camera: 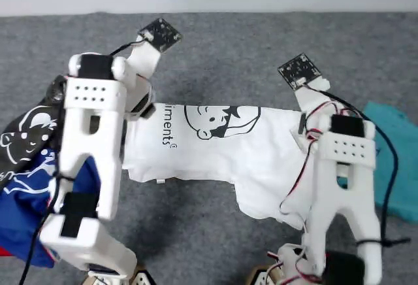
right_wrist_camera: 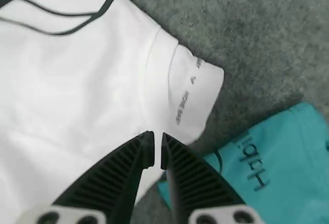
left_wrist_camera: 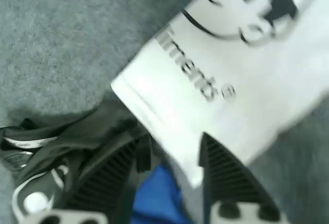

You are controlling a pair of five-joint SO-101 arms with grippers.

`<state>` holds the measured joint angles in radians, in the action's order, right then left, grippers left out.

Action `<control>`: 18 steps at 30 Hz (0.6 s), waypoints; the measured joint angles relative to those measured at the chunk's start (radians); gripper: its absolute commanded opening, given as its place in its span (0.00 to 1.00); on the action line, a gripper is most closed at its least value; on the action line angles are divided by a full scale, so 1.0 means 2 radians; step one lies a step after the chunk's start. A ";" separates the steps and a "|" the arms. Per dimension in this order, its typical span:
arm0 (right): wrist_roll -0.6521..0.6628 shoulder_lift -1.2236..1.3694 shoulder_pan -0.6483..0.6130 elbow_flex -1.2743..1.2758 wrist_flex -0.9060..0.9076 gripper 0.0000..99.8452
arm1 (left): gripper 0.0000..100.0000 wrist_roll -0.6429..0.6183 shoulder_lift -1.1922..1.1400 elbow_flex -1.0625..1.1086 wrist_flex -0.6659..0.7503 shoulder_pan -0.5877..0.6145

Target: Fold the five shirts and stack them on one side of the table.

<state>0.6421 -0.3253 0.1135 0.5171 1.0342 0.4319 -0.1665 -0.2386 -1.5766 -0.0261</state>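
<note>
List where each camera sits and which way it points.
High view: fixed overhead, facing down on the table, white shirt and both arms.
Left wrist view: on the left arm, facing down past the left gripper at the white shirt, dark shirt and blue shirt.
Right wrist view: on the right arm, facing down past the right gripper at the white shirt and teal shirt.
Shared by all: the white shirt.

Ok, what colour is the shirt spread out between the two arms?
The shirt is white with a black print; clearest in the high view.
</note>
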 measured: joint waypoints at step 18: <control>-0.141 0.516 -0.015 -0.493 0.197 0.04 | 0.01 -0.098 -0.275 -0.076 0.110 0.026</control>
<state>0.3598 0.7073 0.0829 -0.4695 1.4285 0.2355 -0.7173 -0.3905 -1.3571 0.0261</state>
